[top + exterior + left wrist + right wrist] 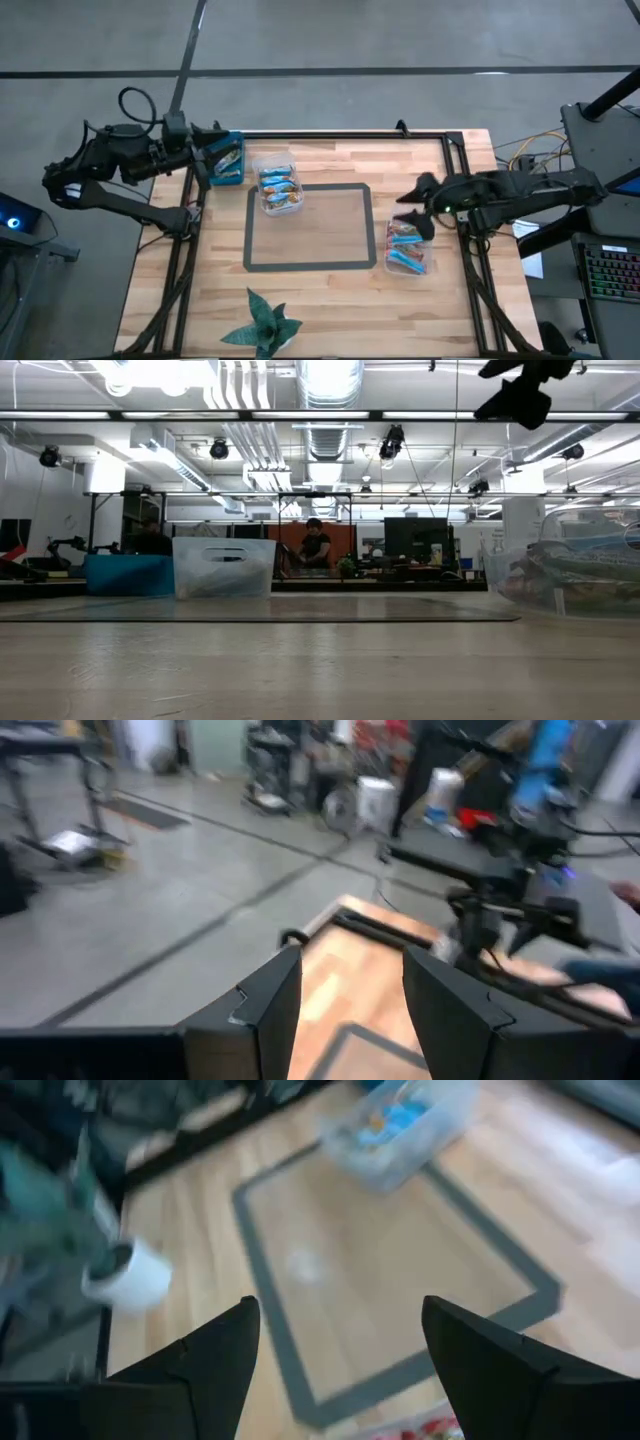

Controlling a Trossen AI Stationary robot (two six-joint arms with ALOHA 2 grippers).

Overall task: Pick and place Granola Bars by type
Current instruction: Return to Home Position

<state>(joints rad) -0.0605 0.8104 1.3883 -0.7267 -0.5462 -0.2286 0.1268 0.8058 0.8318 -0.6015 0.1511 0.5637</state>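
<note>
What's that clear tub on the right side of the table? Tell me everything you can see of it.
The clear tub is a small see-through plastic box, open on top, standing upright on the wooden table just outside the right edge of the grey outlined rectangle. Several granola bars lie inside, red and blue showing on their shiny wrappers. The right tool hangs above it, open, not touching.

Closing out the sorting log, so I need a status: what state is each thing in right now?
Left tub: upright, holds blue bars.
Right tub: upright, holds red bars.
Left gripper: open, holding nothing, beside the blue bin.
Right gripper: open, holding nothing, by the right tub.
Plant: at the table's near edge, apart from both arms.
</note>
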